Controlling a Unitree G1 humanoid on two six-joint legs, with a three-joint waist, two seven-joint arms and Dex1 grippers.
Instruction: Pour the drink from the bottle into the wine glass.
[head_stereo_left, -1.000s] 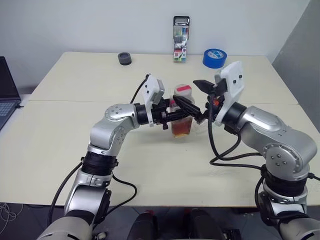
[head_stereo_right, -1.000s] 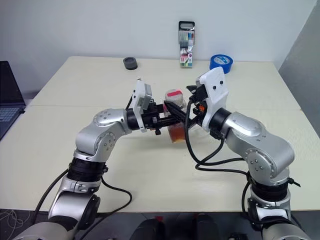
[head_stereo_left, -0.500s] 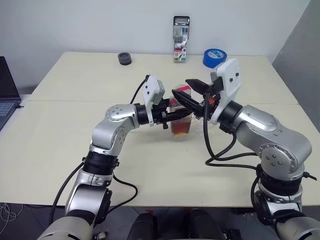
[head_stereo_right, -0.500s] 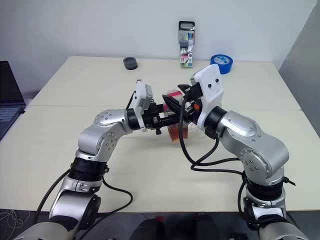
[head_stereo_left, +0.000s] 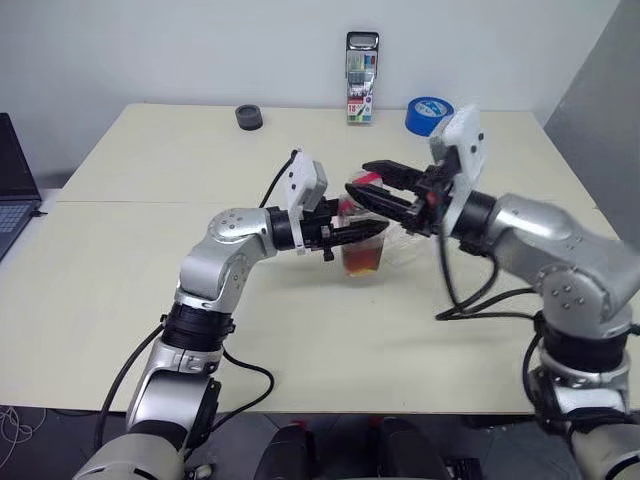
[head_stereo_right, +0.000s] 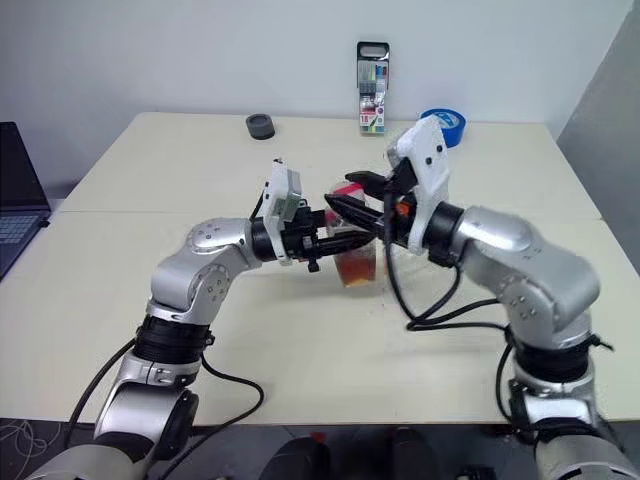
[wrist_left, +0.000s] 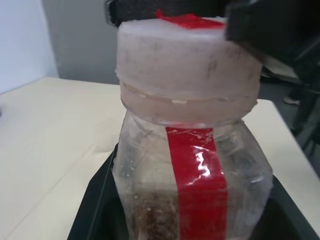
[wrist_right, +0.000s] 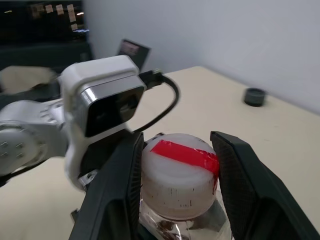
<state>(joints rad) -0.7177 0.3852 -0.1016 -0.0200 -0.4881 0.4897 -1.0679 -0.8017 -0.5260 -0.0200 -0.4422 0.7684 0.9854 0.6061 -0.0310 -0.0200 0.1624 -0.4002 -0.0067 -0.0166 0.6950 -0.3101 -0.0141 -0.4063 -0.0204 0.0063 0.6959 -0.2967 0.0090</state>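
Right now the bottle (wrist_left: 192, 150) stands upright, long axis vertical, held at mid-body by the left gripper (head_stereo_left: 350, 232), which comes in level from the robot's left w/ its jaws clamped tight on the plastic. The cap (wrist_right: 177, 175) sits directly betw. the right gripper's fingers (wrist_right: 117, 200), which come in level from the opposite side, higher up than the left's grip. The right gripper (wrist_right: 177, 187) is part-closed around the cap; pads look touching or nearly so, can't tell if it really grips. Judged: next move is twisting the cap off, so what matters is the cap being centred in those jaws, about the bottle's vertical axis. The drink (head_stereo_left: 364, 258) fills only the bottle's lower part, below both grippers. The wine glass (head_stereo_left: 402, 247) is just right of the bottle, under the right gripper, hard to make out. Right arm is nearer it.

Count: 1 bottle, 1 cap, 1 glass, 2 grippers.
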